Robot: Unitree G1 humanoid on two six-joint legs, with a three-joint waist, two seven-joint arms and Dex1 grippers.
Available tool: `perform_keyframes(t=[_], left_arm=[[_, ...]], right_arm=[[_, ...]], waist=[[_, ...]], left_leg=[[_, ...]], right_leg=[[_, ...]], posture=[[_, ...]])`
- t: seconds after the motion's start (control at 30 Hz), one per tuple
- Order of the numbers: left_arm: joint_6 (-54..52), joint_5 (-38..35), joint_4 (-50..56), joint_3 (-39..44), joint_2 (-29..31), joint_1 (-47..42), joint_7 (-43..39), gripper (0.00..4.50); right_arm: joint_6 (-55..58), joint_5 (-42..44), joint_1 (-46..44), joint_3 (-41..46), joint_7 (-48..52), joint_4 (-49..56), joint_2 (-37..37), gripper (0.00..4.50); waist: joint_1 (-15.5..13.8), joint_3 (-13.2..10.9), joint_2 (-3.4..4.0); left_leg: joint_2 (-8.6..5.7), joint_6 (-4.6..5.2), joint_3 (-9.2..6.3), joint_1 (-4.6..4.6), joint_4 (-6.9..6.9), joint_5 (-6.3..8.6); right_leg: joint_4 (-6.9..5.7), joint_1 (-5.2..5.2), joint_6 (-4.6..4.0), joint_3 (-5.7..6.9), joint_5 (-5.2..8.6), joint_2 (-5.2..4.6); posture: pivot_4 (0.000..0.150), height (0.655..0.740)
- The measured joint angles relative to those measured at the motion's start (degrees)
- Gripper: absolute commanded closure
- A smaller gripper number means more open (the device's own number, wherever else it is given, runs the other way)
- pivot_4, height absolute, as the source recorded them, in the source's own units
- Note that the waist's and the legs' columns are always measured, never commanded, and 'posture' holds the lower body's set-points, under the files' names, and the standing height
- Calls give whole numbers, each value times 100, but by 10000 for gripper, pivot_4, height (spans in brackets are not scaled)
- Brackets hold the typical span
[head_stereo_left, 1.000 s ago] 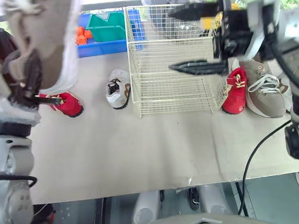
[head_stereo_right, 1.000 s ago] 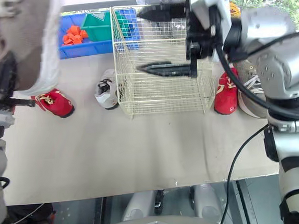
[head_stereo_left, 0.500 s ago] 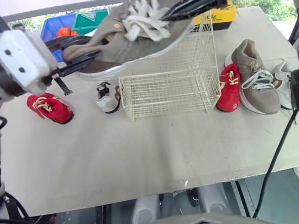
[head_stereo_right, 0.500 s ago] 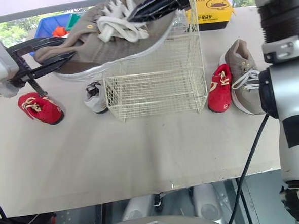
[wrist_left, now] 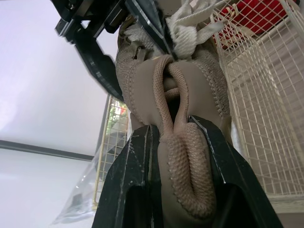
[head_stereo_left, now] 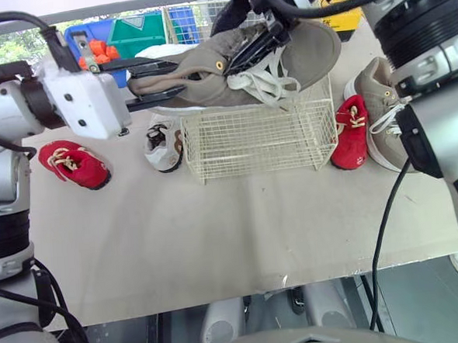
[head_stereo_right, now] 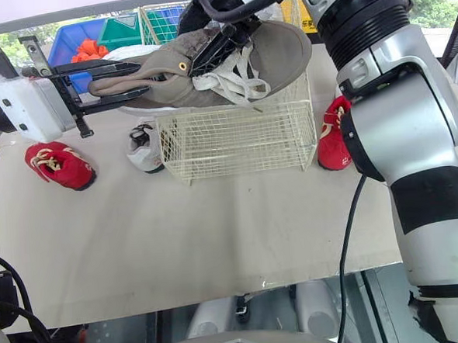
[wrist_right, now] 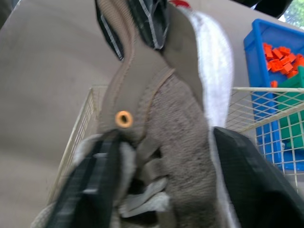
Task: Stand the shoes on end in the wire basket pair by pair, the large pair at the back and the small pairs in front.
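Observation:
A large tan shoe [head_stereo_left: 308, 48] hangs lying lengthwise over the wire basket [head_stereo_left: 250, 143], laces dangling. My left gripper [head_stereo_left: 178, 76] is shut on its heel collar, which is pinched between the fingers [wrist_left: 142, 156]. My right gripper [wrist_right: 164, 142] is closing around the shoe's lace area from above the basket, one finger on each side. The matching large tan shoe [head_stereo_left: 381, 115] lies to the right of the basket, beside a small red shoe [head_stereo_left: 349, 133]. Another small red shoe [head_stereo_left: 77, 165] and a small white shoe [head_stereo_left: 162, 140] lie to the left of the basket.
A blue bin [head_stereo_left: 89, 48] with orange pieces and a green bin [head_stereo_left: 139, 37] stand at the back left, and a yellow box [head_stereo_left: 344, 13] at the back right. The table's front half [head_stereo_left: 233, 233] is bare. A cable [head_stereo_left: 384, 232] hangs at the right edge.
The right gripper's fingers have come closer together around the large tan shoe's middle. The shoe has rolled so its laces hang down, and it sits lower over the basket. The camera has shifted.

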State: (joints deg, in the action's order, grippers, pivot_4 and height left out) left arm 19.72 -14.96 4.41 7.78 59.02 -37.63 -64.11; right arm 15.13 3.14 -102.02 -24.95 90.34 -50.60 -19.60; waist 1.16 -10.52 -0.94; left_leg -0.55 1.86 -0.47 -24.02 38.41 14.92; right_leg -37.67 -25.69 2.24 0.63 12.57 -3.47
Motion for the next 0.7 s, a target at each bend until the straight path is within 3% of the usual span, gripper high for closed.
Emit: perform_keyframes(t=[0.07, 0.1, 0.2, 0.23, 0.33, 0.43, 0.57, 0.63, 0.7], left_arm=[[239, 63, -22, 1, 0, 2, -1, 38545], [342, 103, -34, 7, 0, 4, 4, 38545], [710, 224, -122, 45, 0, 45, 65, 38545], [718, 198, -116, 90, 1, 108, 79, 28588], [128, -390, 100, 408, 2, 488, 151, 14999], [-1973, -1789, 531, 1170, 20, 990, 892, 486], [-4989, -4780, 1320, 2859, -103, 1997, 3260, 486], [-5407, -5514, 1567, 3183, -376, 2317, 3931, 486], [-5629, -6687, 2242, 3405, -1010, 2947, 5272, 486]], right_arm=[[-68, -18, 0, -5, -7, 7, -33, 40789], [-93, -34, 0, -2, -11, 8, -37, 43115], [-169, -56, 11, 20, -15, 38, -31, 44871], [-209, -68, 40, 49, -36, 77, -19, 45000], [-172, -67, 165, 205, -127, 197, -28, 45000], [367, 67, 223, 577, -282, 239, -118, 45000], [1225, 428, 342, 1261, -817, 693, -192, 45000], [1409, 499, 477, 1467, -1086, 896, -241, 45000], [1840, 678, 902, 1872, -1794, 1525, -104, 45000]], waist=[[-3, 0, 0], [-3, 0, 0], [4, 0, 0], [11, 0, 0], [43, 0, 0], [80, -1, -2], [136, 0, -4], [111, 0, -5], [92, 5, -12]], left_leg=[[1, 0, -1, 1, 2, 0], [1, 0, 0, 2, 3, 0], [2, 0, 1, 5, 4, 0], [4, 0, 1, 7, 4, 0], [11, 0, -2, 7, 4, 0], [12, 0, -9, 5, 5, 0], [17, 0, -18, 17, -2, 1], [15, -2, -29, 15, -2, 1], [12, -14, -40, 15, -1, -5]], right_leg=[[-5, 0, 0, 0, 0, 0], [-7, 0, 0, 0, 0, 0], [-13, 0, 0, -1, 0, 1], [-16, 0, 0, -2, 0, 2], [-18, 0, 0, -1, 0, 3], [-19, -1, 1, 0, 0, 1], [-20, 1, 2, -9, 0, -26], [-19, 3, 4, -6, 2, -32], [-28, 4, 3, -10, 1, -44]], posture=[[1500, 7400], [1500, 7400], [1500, 7400], [1500, 7400], [1500, 7400], [1500, 7400], [1500, 7400], [1500, 7400], [1500, 7400]])
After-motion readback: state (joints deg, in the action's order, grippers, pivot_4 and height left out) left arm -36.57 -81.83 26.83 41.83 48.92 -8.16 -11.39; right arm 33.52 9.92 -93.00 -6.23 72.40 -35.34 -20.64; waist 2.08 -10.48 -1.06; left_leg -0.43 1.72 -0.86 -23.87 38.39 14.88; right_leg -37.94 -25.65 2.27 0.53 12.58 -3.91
